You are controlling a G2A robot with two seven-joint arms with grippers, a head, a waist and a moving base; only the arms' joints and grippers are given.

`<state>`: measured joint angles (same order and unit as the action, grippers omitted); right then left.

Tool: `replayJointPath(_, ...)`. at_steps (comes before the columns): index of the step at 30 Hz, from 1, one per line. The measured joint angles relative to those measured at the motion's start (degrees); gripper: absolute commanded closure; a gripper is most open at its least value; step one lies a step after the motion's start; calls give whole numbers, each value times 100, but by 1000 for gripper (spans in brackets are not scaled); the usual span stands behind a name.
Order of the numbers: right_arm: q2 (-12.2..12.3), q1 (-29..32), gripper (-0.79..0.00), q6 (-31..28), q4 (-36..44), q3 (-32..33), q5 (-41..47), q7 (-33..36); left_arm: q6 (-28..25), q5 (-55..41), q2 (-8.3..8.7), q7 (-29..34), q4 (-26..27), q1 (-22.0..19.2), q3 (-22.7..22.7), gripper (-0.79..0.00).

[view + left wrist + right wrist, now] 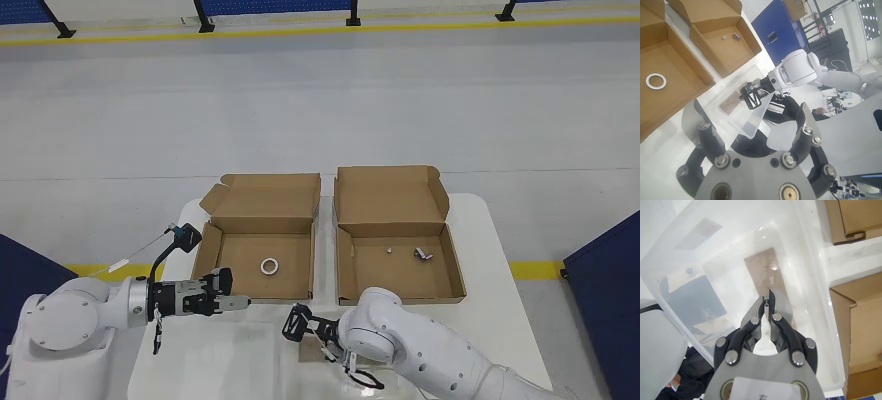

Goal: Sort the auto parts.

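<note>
Right claw [767,298]: clenched on a small dark metal bolt [766,301], which is pinched at the very fingertips. You have this claw over the inside of the clear plastic bin [810,291], whose walls rise on either side of it. A brown rectangular patch [764,270] on the bin floor lies just under and ahead of the tips. You cannot tell whether the tips touch the floor.

Left claw [232,299]: released, with its fingers [703,121] spread wide. It sits above the white table [480,230], just beside the bin, and the right claw is near it on its open side but apart.

Beyond the left claw is the open brown cardboard box on the left [232,270], its front wall close to the fingers. A flat white ring [269,266] lies on the floor of that box.

Beyond the right claw is the open brown cardboard box on the right [400,280], next to the first. On its floor, well apart from the claw, lie a small silver bracket [422,253] and a small silver stud [387,249], near each other but not touching.
</note>
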<state>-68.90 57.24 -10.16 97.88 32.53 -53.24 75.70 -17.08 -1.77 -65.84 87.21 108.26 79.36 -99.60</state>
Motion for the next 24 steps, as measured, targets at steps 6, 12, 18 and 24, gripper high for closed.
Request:
replayJointPath(6, 0, 21, 0, -23, -6, 2, 25, -26, 0, 0, 0, 0, 0, 0, 0, -785)
replayJointPath(12, 195, 282, 0, -796, 82, 704, 1200, -258, 0, 0, 0, 0, 0, 0, 0, -785)
replayJointPath(18, 601, 977, 0, -1703, 408, 1890, 2385, 28, 0, 0, 0, 0, 0, 0, 0, -785)
replayJointPath(24, 1050, 1635, 0, -2199, 473, 2889, 3592, -355, 0, 0, 0, 0, 0, 0, 0, -785)
